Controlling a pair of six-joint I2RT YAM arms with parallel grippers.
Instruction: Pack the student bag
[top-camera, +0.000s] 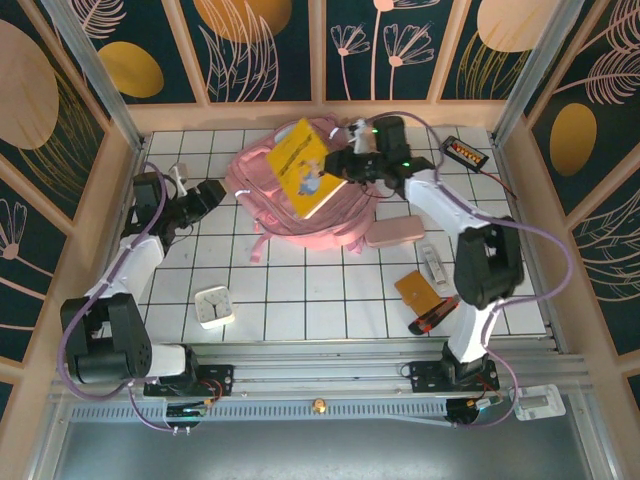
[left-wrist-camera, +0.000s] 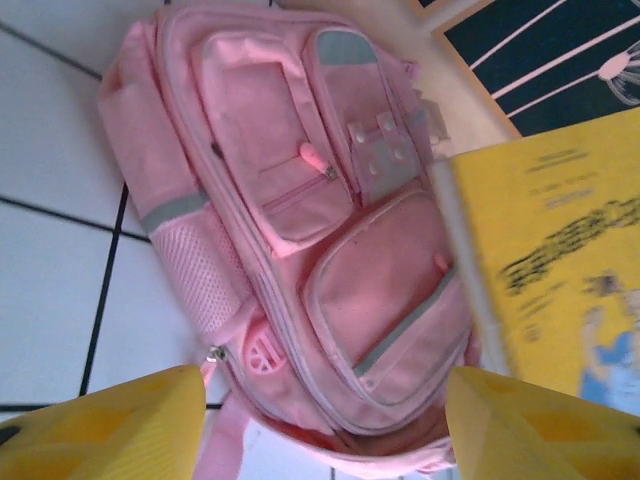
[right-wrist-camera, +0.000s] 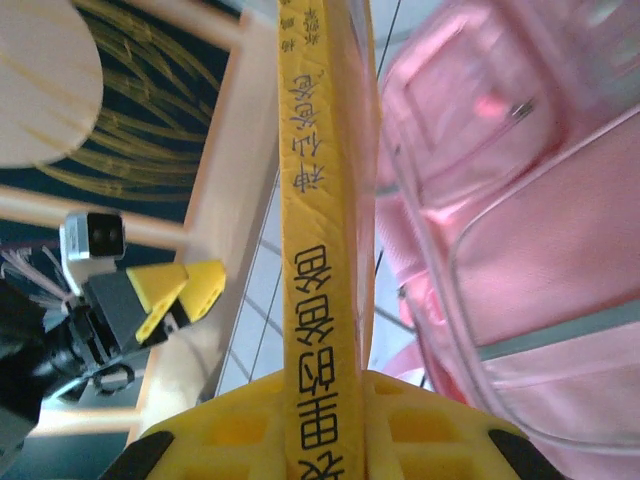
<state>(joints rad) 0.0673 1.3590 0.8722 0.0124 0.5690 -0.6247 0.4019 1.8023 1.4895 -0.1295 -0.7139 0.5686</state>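
Observation:
The student bag (top-camera: 285, 205) is a large pink backpack lying flat at the back middle of the tiled table. A yellow book (top-camera: 303, 167) is tilted above it, one edge held up. My right gripper (top-camera: 345, 165) is shut on the book's spine (right-wrist-camera: 315, 250), which rises between the yellow fingers (right-wrist-camera: 430, 430) beside the bag (right-wrist-camera: 520, 260). My left gripper (top-camera: 207, 195) stands open to the left of the bag with nothing between its fingers (left-wrist-camera: 110, 430). Its camera looks across the bag's front pockets (left-wrist-camera: 300, 230) to the book (left-wrist-camera: 560, 260).
A white clock (top-camera: 213, 306) lies front left. Right of the bag are a small pink pouch (top-camera: 394, 232), a white item (top-camera: 434, 265), an orange card (top-camera: 418, 290) and a red and black pen (top-camera: 432, 318). A black device (top-camera: 466, 152) sits by the back right wall.

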